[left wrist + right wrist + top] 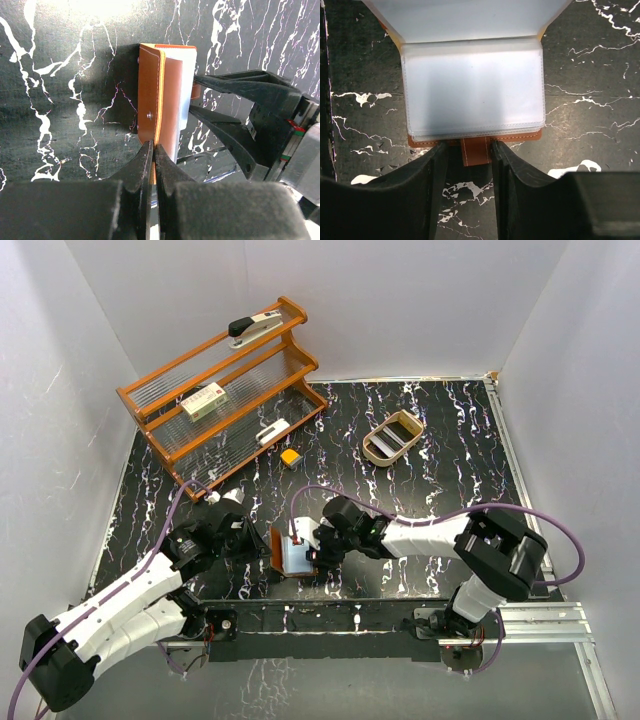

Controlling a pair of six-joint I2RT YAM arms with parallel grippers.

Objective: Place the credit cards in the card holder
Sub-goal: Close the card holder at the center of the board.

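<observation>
Both grippers are seen at the near edge of the table, with the card holder laid open between them. Its cover is pinched by the left gripper, whose fingers are pressed together. The right gripper is held with fingers spread either side of the tab. Opening seems the step in hand; next, the tab should be nipped so a clear pocket is bared.

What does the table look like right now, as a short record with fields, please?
card holder: open, clear pockets showing, near table edge
left fingers: shut on its brown cover edge
right fingers: open, flanking the closing tab
credit cards: pale, lying in the wooden tray
</observation>
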